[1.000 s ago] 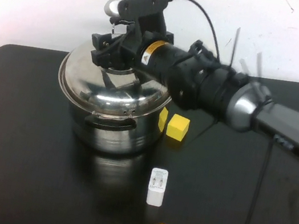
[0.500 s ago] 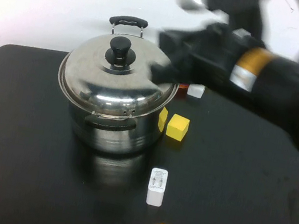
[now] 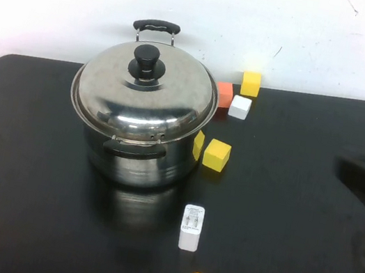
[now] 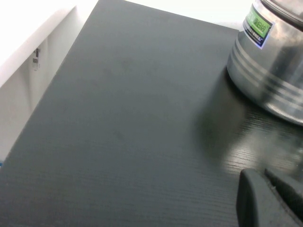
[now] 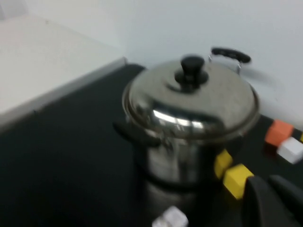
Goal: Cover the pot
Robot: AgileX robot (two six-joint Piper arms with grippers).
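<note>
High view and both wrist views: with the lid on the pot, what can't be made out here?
- Pot contents: hidden under the lid, every view.
- Right gripper: a blur at the high view's right edge; only finger tips cut off in its wrist view.
- Left gripper: absent from the high view; cut off by its wrist view's corner.
- Pot's label: text too small.

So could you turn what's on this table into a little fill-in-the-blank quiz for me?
1. The lid sits on the ____, its black knob up.
2. Nearest the table's front edge is a yellow rubber ____.
3. The white charger lies between that toy and the ____.
4. The right tool holds ____; the left tool hangs well away from the pot.

Missing: pot; duck; pot; nothing
</note>
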